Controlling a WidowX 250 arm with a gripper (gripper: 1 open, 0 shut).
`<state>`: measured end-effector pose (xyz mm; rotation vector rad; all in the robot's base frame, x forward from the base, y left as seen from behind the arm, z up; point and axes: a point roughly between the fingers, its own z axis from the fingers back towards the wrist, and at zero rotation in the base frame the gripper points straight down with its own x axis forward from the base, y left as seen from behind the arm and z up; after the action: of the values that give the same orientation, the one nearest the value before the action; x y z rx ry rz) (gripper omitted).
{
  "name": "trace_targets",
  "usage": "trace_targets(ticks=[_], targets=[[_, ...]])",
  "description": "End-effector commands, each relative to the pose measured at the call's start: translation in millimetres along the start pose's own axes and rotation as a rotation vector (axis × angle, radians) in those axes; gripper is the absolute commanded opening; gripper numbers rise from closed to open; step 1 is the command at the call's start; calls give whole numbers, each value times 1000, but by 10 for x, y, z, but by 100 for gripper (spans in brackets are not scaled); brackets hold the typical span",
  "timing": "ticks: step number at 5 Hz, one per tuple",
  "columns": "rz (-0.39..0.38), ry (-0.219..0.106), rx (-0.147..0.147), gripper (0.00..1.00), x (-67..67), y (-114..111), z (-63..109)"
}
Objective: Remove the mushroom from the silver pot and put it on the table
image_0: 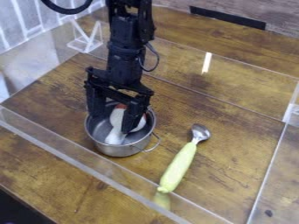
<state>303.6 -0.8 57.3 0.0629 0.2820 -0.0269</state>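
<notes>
Steel-walled, the silver pot is sitting left of centre, the mushroom lying inside. The gripper is hanging over it with fingers spread wide, gripping nothing, probably lining up to straddle the mushroom for lifting onto the table.

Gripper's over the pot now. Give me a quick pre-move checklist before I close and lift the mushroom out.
1. Fingers spread: ok. The gripper stands wide open above the silver pot.
2. Mushroom inside the pot: ok. The mushroom is in the pot, pale stem visible.
3. Mushroom between the fingers: ok, it appears to sit between them, though depth is hard to judge from this one view.
4. Fingers clear of the pot rim: cannot tell. The tips sit near the rim.
5. Free table for the drop: ok. Bare table lies to the right of the pot.
6. Spoon out of the way: ok. The yellow-green spoon lies apart from the pot.
</notes>
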Motion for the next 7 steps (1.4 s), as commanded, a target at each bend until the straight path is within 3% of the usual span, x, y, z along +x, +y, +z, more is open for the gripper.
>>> trace_targets(ticks=[1, 2, 4, 5, 6, 7], targets=[[-30, -84, 4, 0, 57, 29, 272], [-57, -89, 11, 0, 82, 78, 328], [-78, -132, 26, 0, 120, 163, 812], [7, -128, 6, 100, 162, 200, 676], [95, -107, -14, 100, 227, 216, 484], [11, -101, 7, 100, 150, 220, 273]])
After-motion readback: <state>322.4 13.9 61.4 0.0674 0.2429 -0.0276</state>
